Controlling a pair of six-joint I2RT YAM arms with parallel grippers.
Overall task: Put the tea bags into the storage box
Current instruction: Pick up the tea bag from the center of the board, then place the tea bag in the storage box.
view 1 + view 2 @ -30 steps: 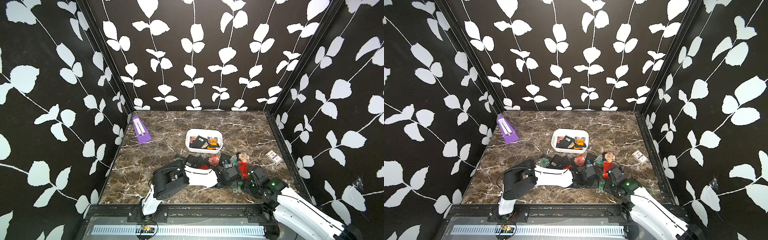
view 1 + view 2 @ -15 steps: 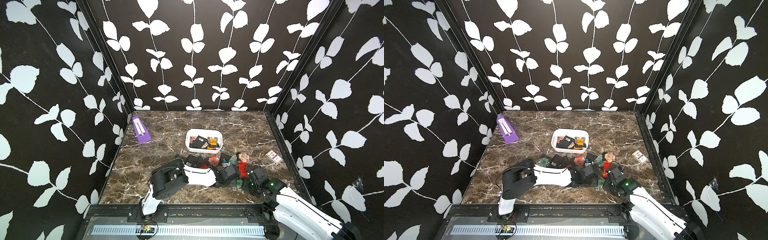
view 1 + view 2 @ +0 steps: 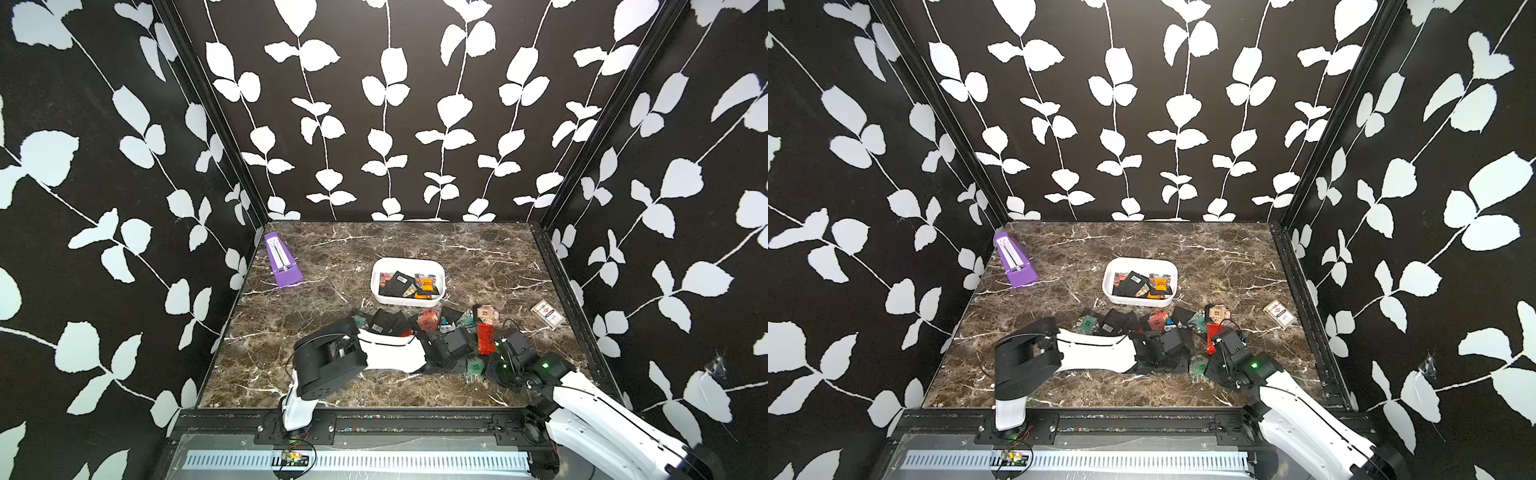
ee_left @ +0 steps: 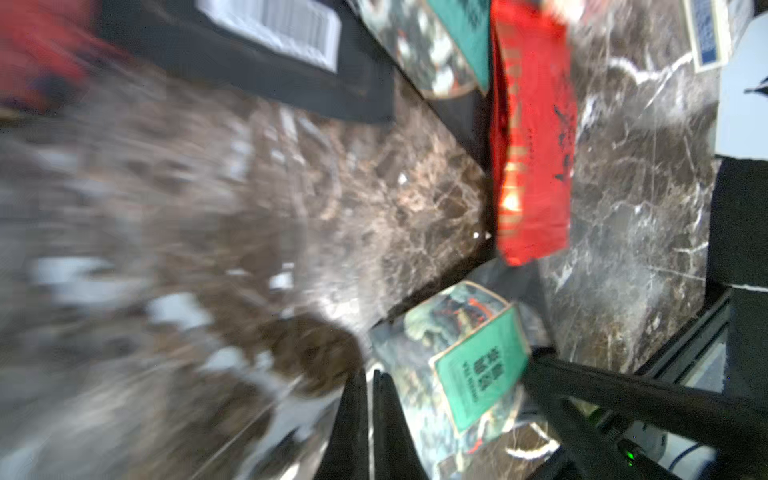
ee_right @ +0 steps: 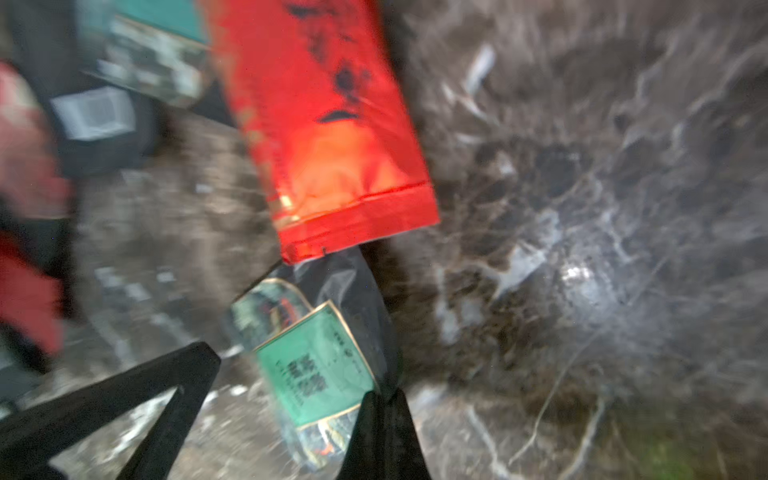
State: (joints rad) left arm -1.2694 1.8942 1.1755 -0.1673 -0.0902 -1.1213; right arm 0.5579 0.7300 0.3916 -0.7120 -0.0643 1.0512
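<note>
Black and clenched tight, my right hand (image 5: 380, 409) meets a corner of the green tea bag (image 5: 316, 370) lying on the bench (image 5: 582, 208); whether I pinch it, I cannot tell. My left hand (image 4: 370, 399) is clenched too, empty, just beside that bag. A red tea bag (image 5: 332, 137) lies beyond, and farther back the storage box (image 3: 376, 286) holds several.

Left tool (image 4: 370, 376) closed, right tool (image 5: 382, 395) closed, both low

Glossy wrappers on the red tea bag (image 5: 328, 137) and green tea bag (image 5: 316, 365). Storage box (image 3: 375, 286), smooth plastic; tabletop (image 3: 478, 257), polished marble.
</note>
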